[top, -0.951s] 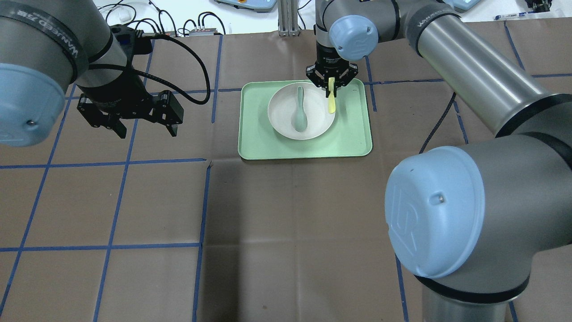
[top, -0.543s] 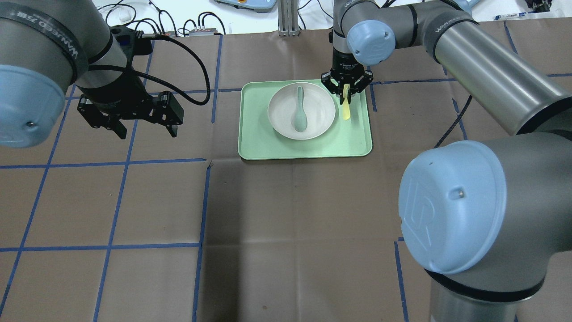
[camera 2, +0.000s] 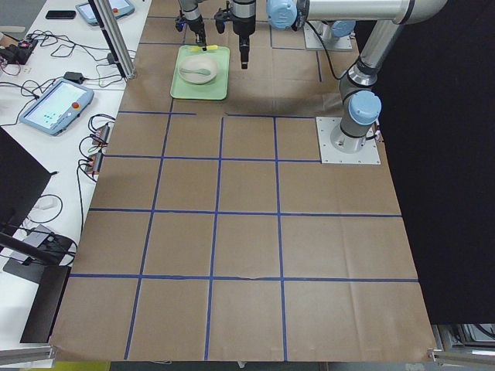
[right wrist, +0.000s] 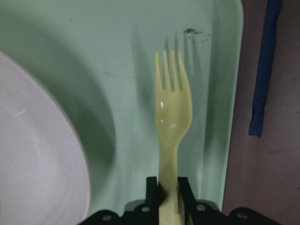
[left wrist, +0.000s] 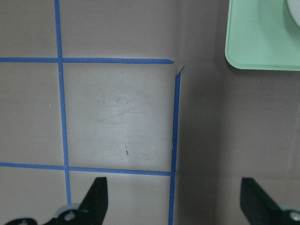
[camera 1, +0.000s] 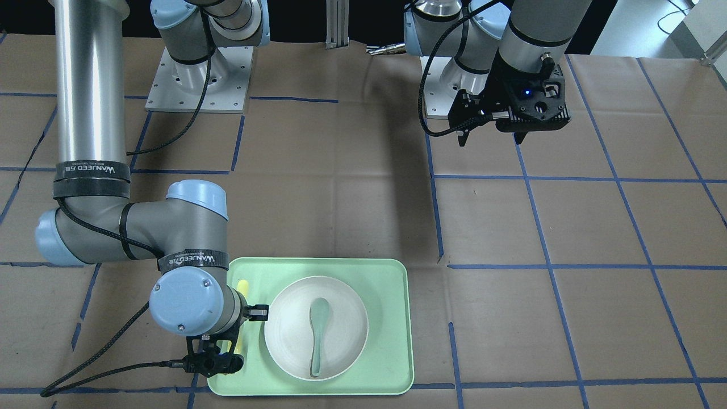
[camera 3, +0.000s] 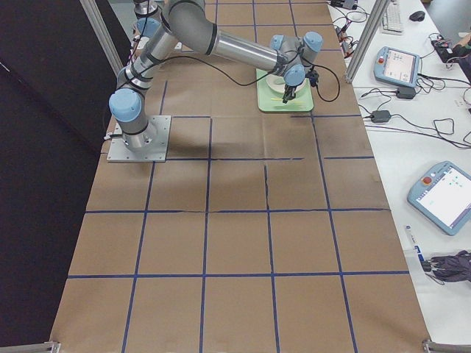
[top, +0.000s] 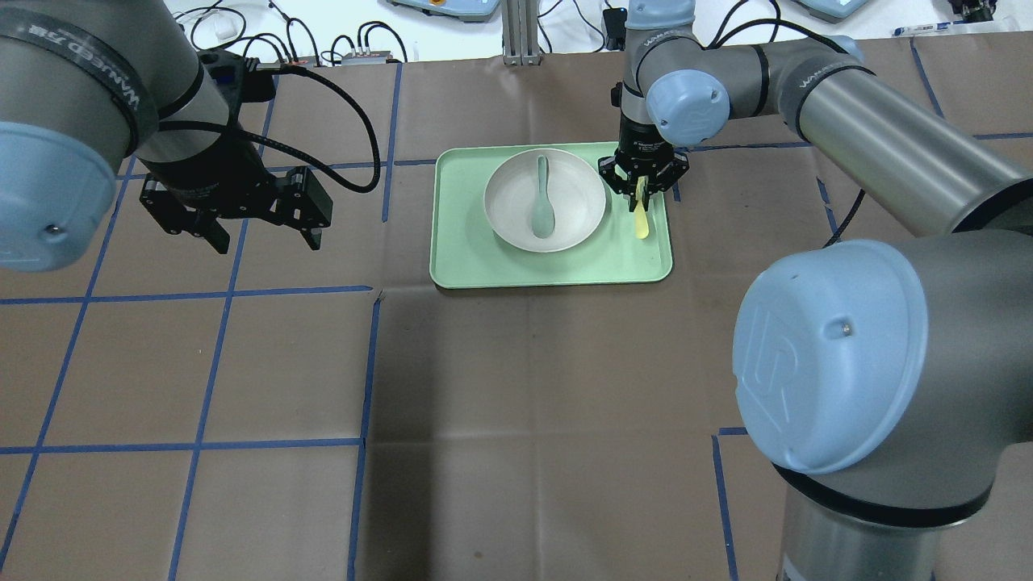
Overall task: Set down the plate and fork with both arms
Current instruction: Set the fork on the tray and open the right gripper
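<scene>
The off-white plate (top: 577, 202) sits in the pale green tray (top: 468, 258). My right gripper (top: 643, 186) is shut on the handle of the pale yellow fork (top: 641, 222). It holds the fork low over the tray's strip just right of the plate. In the right wrist view the fork (right wrist: 172, 112) points its tines away from the gripper, with the plate's rim (right wrist: 37, 164) to its left. My left gripper (top: 262, 234) is open and empty, above the table to the left of the tray. In the front view the fork (camera 1: 243, 287) shows beside the plate (camera 1: 289, 329).
A grey-green spoon (top: 541, 202) lies in the plate. The table is covered in brown paper with blue tape lines (top: 218, 290). The left wrist view shows the tray's corner (left wrist: 262, 47) and bare paper. Cables and devices lie beyond the far edge (top: 355, 48).
My right gripper has moved right with the fork, from over the plate's right edge to the tray strip beside the plate. The left arm has not moved.
</scene>
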Controlling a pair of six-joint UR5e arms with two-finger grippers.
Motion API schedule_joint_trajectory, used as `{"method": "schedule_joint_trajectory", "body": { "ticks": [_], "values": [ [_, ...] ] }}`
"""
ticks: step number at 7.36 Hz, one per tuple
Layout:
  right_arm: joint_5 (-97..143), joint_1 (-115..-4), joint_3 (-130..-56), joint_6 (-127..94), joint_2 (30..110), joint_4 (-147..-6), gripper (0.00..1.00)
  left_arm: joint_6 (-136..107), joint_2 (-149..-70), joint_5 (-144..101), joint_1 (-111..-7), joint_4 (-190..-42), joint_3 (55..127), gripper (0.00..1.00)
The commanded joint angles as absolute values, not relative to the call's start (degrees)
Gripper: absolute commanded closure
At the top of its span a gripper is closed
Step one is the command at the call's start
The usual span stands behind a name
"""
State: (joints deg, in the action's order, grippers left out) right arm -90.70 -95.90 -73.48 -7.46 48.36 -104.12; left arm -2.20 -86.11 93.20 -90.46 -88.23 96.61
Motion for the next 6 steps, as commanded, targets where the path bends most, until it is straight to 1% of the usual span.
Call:
{"method": "schedule_joint_trajectory", "body": {
  "ticks": [1, 2, 3, 5, 6],
  "values": [
    [-90.8, -96.1, -72.9, -7.5, 47.4, -104.6, 0.97, -2.2, -86.0, 93.2, -90.5, -88.2, 96.7, 0.00],
    [-91.1, -96.0, -72.8, -7.1, 47.3, -104.6, 0.55, -2.2, -86.0, 93.2, -90.5, -88.2, 96.6, 0.00],
    [-91.1, -96.0, -72.6, -7.1, 47.9, -104.5, 0.01, -2.2, -86.0, 93.2, -90.5, -88.2, 96.6, 0.00],
    [-91.2, -95.4, -70.9, -7.1, 49.6, -103.4, 0.00, -2.2, -86.0, 93.2, -90.5, -88.2, 96.6, 0.00],
    [-91.2, -95.4, -70.7, -7.0, 51.9, -101.1, 0.00, -2.2, -86.0, 93.2, -90.5, -88.2, 96.6, 0.00]
  ]
}}
